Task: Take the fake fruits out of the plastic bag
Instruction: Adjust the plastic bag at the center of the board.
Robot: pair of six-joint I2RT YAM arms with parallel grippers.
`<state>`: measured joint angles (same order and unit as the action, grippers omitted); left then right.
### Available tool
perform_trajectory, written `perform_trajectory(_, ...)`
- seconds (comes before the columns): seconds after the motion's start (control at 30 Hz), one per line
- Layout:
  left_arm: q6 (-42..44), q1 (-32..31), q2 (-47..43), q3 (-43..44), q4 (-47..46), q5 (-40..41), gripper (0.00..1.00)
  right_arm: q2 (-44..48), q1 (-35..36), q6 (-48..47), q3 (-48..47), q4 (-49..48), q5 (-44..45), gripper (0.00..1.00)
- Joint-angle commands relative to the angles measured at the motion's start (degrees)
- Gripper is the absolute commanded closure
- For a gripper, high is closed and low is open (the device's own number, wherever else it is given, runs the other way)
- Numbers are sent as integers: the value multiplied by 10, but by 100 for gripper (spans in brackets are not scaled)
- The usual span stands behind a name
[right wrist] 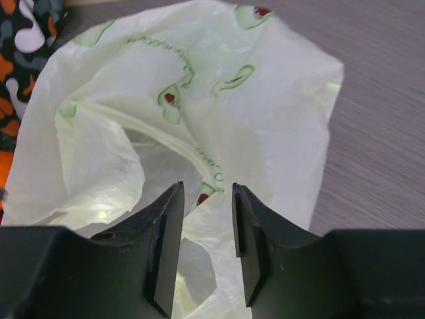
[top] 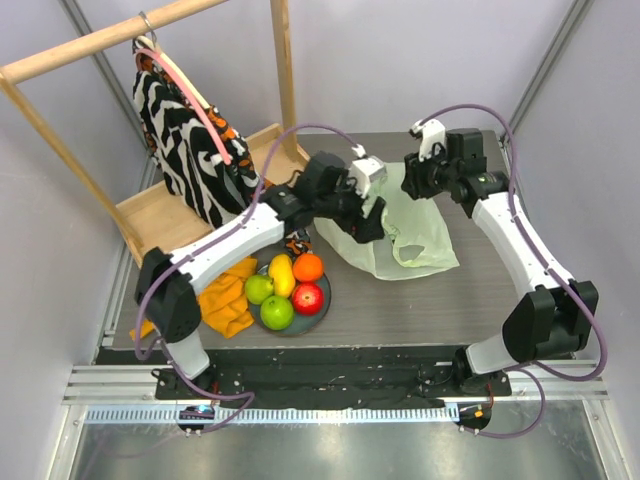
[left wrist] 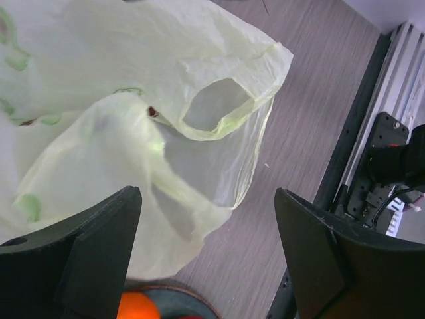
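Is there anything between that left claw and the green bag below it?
Nothing visible. The left gripper hangs open right above the bag, with only air between them. The plate of fruit sits off to the side, out of its path.

The crumpled plastic bag lies beneath the right end effector — jaws narrowly parted.
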<state>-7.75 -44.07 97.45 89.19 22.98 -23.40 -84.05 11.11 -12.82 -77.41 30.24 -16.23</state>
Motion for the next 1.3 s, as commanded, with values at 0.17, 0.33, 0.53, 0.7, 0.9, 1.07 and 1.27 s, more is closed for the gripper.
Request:
perform_trajectory(0.17, 62, -89, 98, 49, 8, 223, 12, 58, -21, 10, 31, -7, 24, 55)
perform_trajectory(0.33, 76, -92, 93, 49, 2, 353, 46, 62, -20, 19, 73, -10, -3, 55)
perform_trajectory(0.53, 105, -80, 33, 26, 2, 368, 100, 29, -20, 13, 64, 3, -116, 55)
perform_trajectory(0.7, 94, -76, 2, 28, 0, 337, 100, -16, 21, 7, 48, 18, -156, 58)
perform_trajectory(0.9, 82, -76, 3, 63, -6, 349, 100, -57, 64, 36, 55, -23, -123, 62)
perform_trajectory(1.07, 63, -76, 4, 72, -6, 348, 100, -101, 84, 99, 63, -119, -97, 59)
perform_trajectory(1.27, 48, -75, -13, 76, -1, 360, 100, -197, 95, 127, 31, -170, -55, 57)
